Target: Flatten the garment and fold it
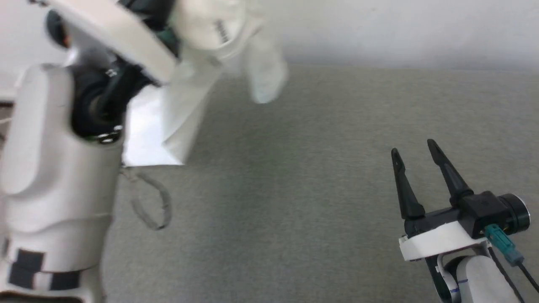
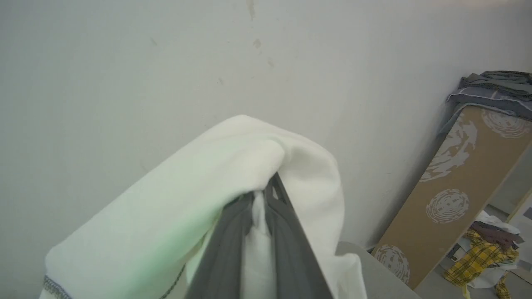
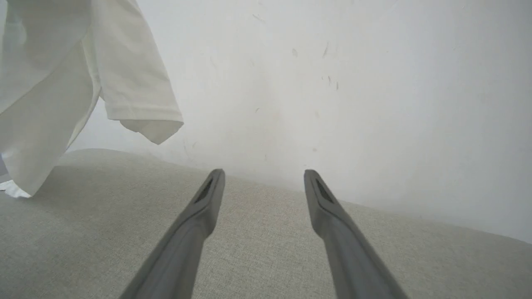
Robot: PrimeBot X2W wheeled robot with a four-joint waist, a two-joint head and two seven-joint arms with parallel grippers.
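Grey woven surface (image 1: 320, 202), pale wall (image 1: 400, 29) behind. White garment (image 1: 189, 101) hangs lifted at far left, sleeve dangling, lower hem near the surface. One fold pinched tight in left gripper (image 2: 261, 195). Low right: right gripper (image 1: 413, 148) spread wide, empty.

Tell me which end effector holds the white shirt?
The left end effector: it is shut on the garment, while the right end effector stands open and empty.

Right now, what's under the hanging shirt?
The garment hangs from the left gripper, which is shut on it. Under it lies the grey fabric surface; the lowest corner seems to touch it. Whatever is behind the hanging folds is covered.
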